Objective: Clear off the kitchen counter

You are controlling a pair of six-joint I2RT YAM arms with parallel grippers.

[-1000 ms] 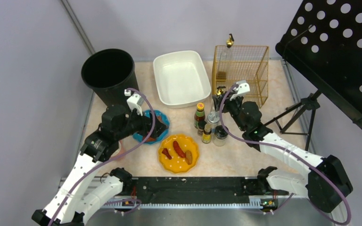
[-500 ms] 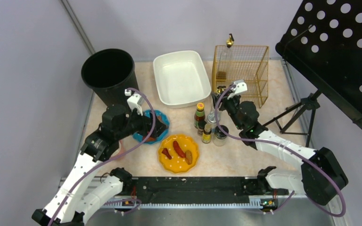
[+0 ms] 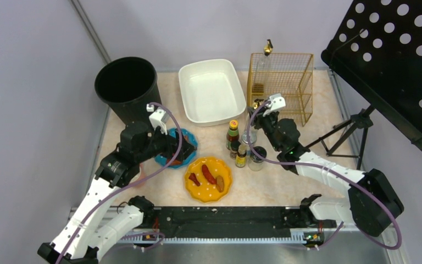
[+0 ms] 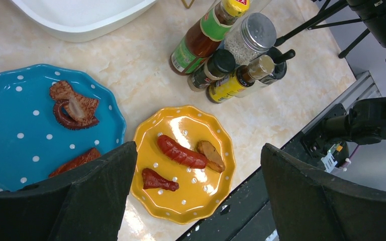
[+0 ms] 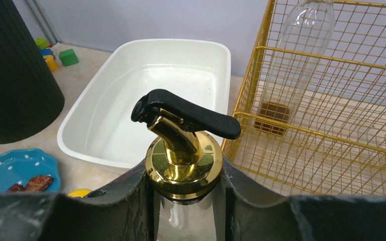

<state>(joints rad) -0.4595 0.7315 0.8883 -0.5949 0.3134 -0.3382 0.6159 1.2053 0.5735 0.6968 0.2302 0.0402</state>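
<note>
Top external: high and behind, looking down on the whole counter (image 3: 258, 190).
Left wrist: close, facing down.
Right wrist: closer, seemingly level, facing away.
Shared: basin (image 3: 211, 88), blue plate (image 4: 10, 140).

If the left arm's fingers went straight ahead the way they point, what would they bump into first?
Most likely the condiment bottles, near the yellow-capped sauce bottle: they stand ahead of the open left fingers in the wrist view. Depth is hard to judge, and the blue plate lies close beside one finger.

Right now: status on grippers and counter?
Left gripper open, empty. Right gripper shut on gold-capped bottle. Kitchen counter holds blue plate, yellow plate, condiment bottles. Gold wire basket beside bottle.
</note>
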